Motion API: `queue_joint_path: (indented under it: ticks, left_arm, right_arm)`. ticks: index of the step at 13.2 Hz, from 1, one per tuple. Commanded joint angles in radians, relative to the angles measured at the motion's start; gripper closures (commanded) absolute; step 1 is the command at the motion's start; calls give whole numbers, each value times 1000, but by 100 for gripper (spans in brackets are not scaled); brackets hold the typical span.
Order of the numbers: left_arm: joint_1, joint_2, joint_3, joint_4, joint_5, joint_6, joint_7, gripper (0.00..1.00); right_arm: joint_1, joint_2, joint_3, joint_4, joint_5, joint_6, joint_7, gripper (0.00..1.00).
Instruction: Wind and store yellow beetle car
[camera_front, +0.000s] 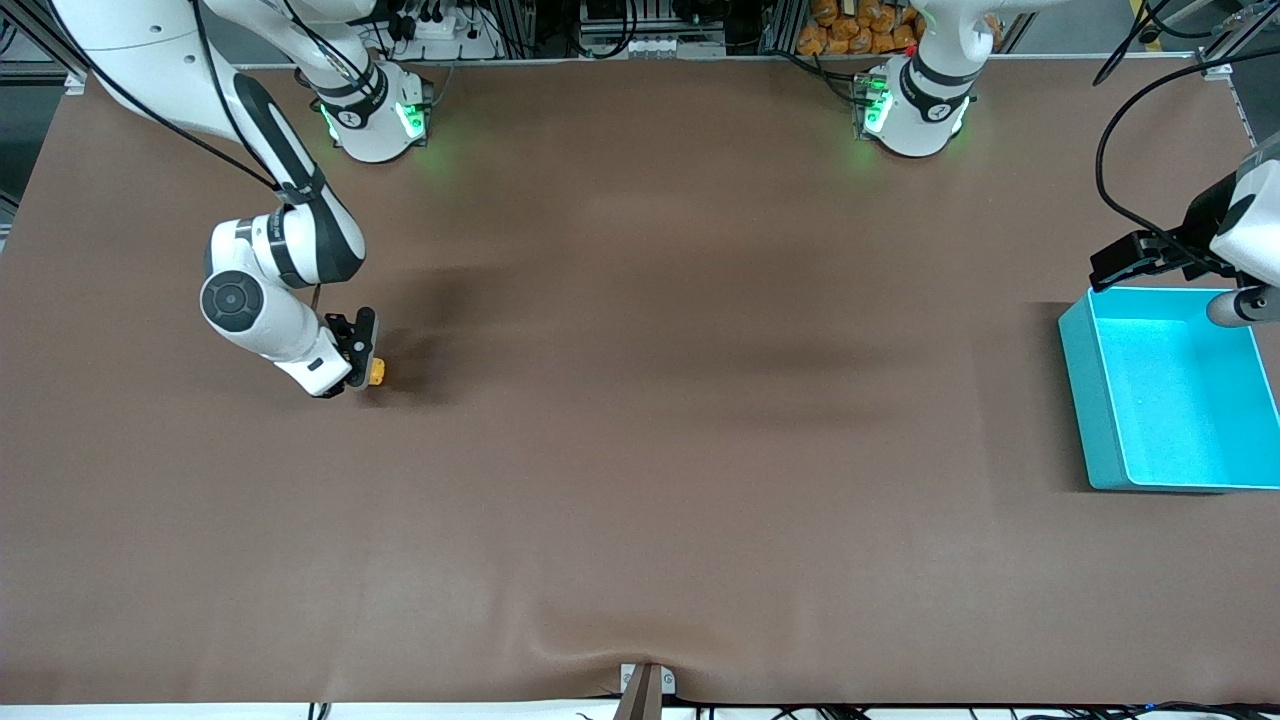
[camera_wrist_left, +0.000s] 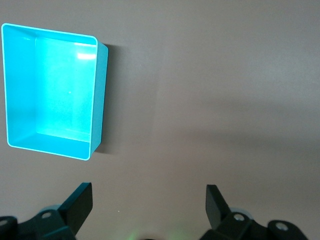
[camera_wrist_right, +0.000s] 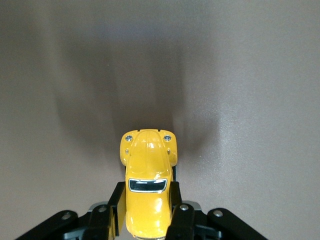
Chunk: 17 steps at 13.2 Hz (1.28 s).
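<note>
a robotics lab: two white franka arms bolted on green-lit bases (camera_front: 375, 120) along a wide table under a plain brown cloth (camera_front: 640, 400), with metal framing, power strips and black cables (camera_front: 1130, 150) crowding the table's edge.

A high camera faced both robots across the brown table (camera_front: 640, 450), taking in its whole top, with the arm bases along the upper edge. The left wrist camera looked down from well above the table past its own spread fingers (camera_wrist_left: 80, 205), sharing the teal bin (camera_wrist_left: 97, 100) with the front view (camera_front: 1085, 400). The right wrist camera sat close over the yellow beetle car (camera_wrist_right: 147, 192), also visible from the front (camera_front: 377, 373).
</note>
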Motion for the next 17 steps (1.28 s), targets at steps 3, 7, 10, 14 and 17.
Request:
queue_joint_path:
  ticks: [3,7,10,14,17]
  left_arm:
    - [3,-7,-4,5,24,5,6,0]
    - [4,-18,-4,3,26,-7,8,0]
    - [7,-18,-4,3,24,-9,10,0]
    - [6,-16,-7,3,24,-7,10,0]
    - [7,-18,-7,3,24,-7,10,0]
  right_arm:
    - [-41,29,3,-44,-37,71,-36,67]
    - [-68,31,2,-52,-37,74,-49,67]
    - [-104,31,2,-52,-46,74,-66,67]
    - [-154,35,2,-50,-91,76,-72,67]
    - [-189,37,2,-50,-126,79,-75,67]
